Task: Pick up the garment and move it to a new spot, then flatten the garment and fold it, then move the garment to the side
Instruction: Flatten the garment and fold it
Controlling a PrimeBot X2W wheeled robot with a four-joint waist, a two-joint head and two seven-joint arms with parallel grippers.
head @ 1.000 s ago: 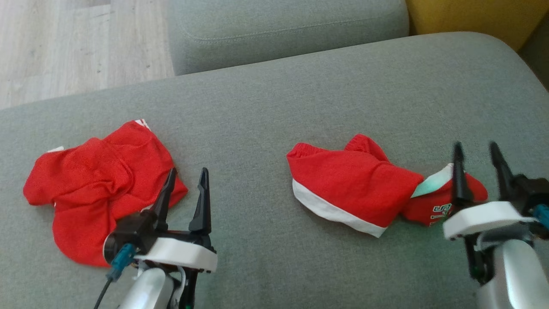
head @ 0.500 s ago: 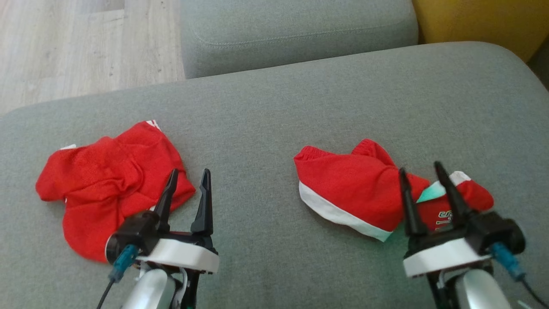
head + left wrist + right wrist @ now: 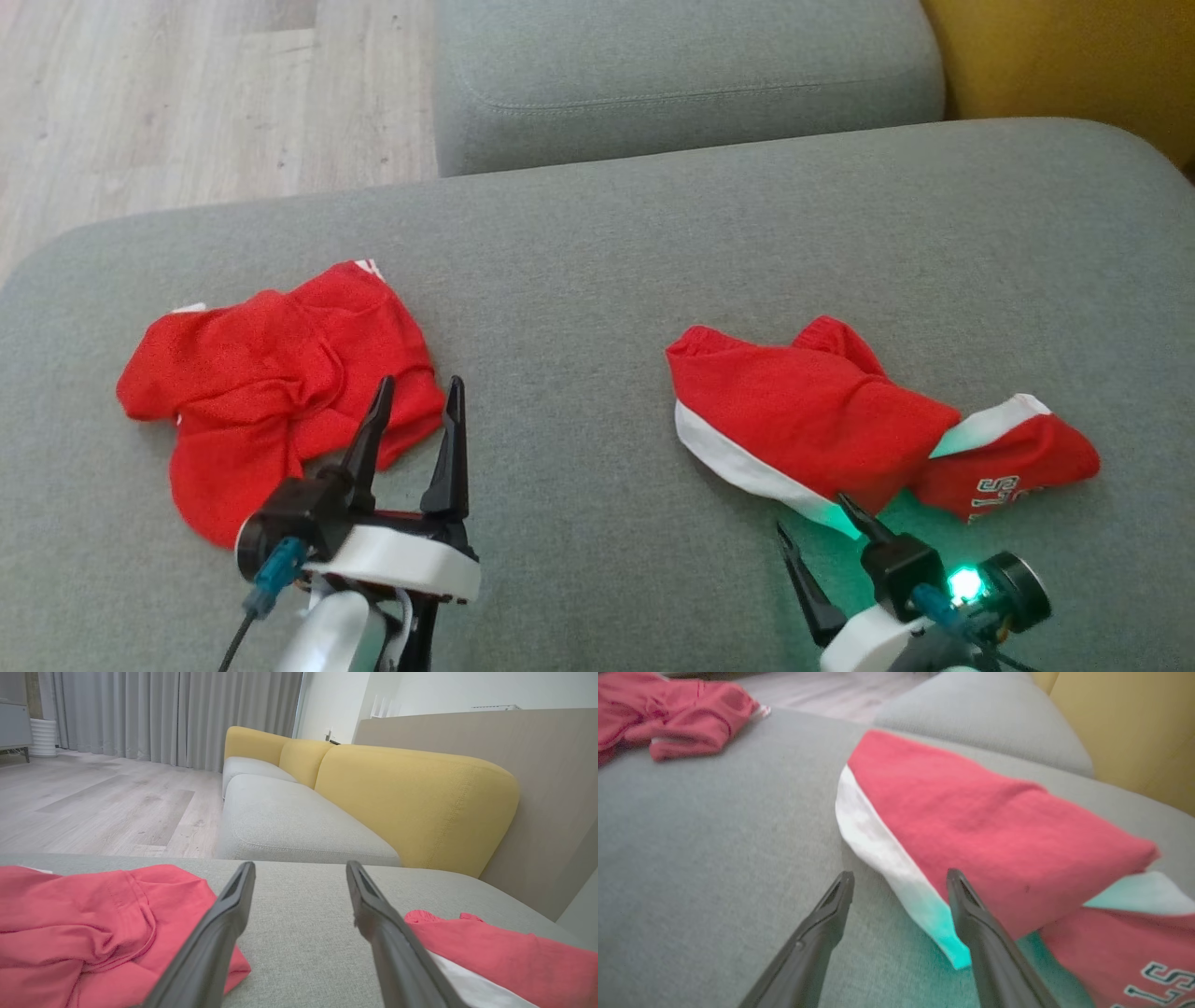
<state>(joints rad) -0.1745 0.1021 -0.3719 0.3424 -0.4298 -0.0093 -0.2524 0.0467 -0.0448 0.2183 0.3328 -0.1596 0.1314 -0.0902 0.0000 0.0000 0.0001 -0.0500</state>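
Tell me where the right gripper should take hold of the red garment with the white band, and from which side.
Probably the near corner of the white band. That corner of the red garment points at the right gripper, whose jaws stand open close by it. Come low from the robot's side along the sofa seat, one finger sliding under the thin edge.

Two garments lie well apart on a broad grey fabric sofa cushion (image 3: 597,261): a crumpled red mesh garment (image 3: 271,392) at left and a red garment with white trim and dark lettering (image 3: 822,420) at right. The left gripper (image 3: 418,383), dark fingers spread, shows against the crumpled piece's near right edge. The right gripper (image 3: 812,513), likewise spread, points at the white hem, a green light (image 3: 962,583) glowing behind it. Pale wooden floor (image 3: 187,93) and a yellow cushion (image 3: 1074,56) lie beyond.
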